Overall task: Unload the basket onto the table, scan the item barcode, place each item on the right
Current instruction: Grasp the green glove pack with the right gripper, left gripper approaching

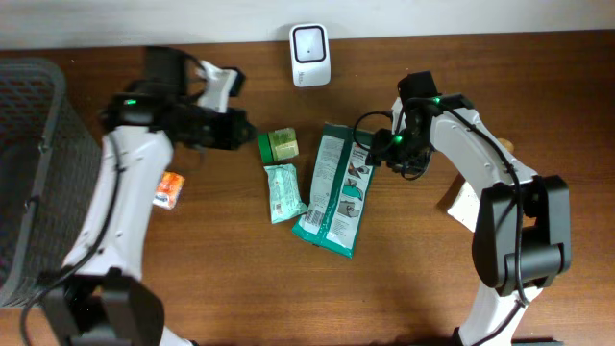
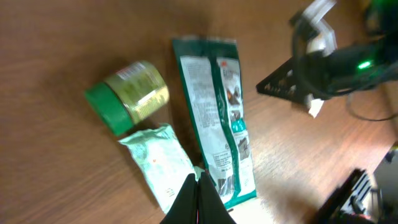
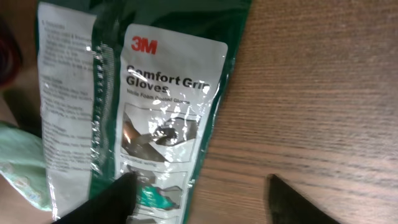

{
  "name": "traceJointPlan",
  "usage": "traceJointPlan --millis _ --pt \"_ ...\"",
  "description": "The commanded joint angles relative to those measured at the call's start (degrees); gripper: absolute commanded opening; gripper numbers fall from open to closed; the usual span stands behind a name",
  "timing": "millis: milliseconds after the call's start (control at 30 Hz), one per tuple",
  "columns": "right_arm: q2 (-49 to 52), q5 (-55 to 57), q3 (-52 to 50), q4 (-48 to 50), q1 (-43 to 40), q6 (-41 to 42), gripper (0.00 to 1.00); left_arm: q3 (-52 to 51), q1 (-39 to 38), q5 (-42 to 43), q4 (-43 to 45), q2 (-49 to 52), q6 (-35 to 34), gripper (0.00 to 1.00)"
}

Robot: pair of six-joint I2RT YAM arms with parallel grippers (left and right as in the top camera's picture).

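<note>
At the far left, a black wire basket was seen at the edge of the wooden tabletop, and a small orange-and-white packet lay near it. The left tool was clenched, its fingers pressed together with nothing between them. It was held above the tabletop just beside a green-lidded jar that lay on its side. Below the jar lay a pale green soft pack. Right of that lay the green-and-white plastic glove package, flat and printed side up. It was taken to be the item to be scanned. A barcode could be made out on it. A white rounded scanner with a dark window stood at the far edge, well apart from the package.

The right tool was held low over the glove package's right edge. Its fingers were spread apart, one over the package and the other over bare wood, and nothing was grasped.

The step in hand was judged to be the approach for a pick-up. The next move would call for the jaws to be closed on that edge, and for the package to be lifted and its barcode turned toward the scanner.
</note>
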Motion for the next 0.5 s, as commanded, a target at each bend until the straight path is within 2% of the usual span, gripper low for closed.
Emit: traceJointPlan --millis 0,100,133,333,400,433,467 --pt "0.0 -0.6 -0.3 0.6 2.1 0.0 0.56 -0.3 -5.5 -10.5 2.5 3.8 -7.6 0.00" --pt "0.0 -0.7 -0.3 2.5 4.7 1.1 0.56 -0.3 -8.0 -21.2 3.2 4.9 -13.7 0.00" --pt "0.0 -1.0 -0.3 2.7 4.7 1.1 0.57 -0.3 -7.3 -27.8 2.3 4.9 -18.8 0.00" --pt "0.0 -2.3 -0.3 4.2 5.2 1.0 0.57 -0.3 -0.5 -34.4 -2.1 4.9 -19.5 0.00" --pt "0.0 -2.6 -0.3 7.4 8.3 1.1 0.56 -0.3 -0.2 -34.4 -1.1 5.0 -19.5 0.00" --pt "0.0 -3.7 -0.3 10.1 10.6 2.1 0.50 -0.3 -0.2 -34.4 -0.3 5.0 -19.6 0.00" --pt "0.0 -3.7 -0.3 12.6 13.6 5.4 0.34 -0.3 -0.2 -34.6 0.0 5.0 -20.2 0.00"
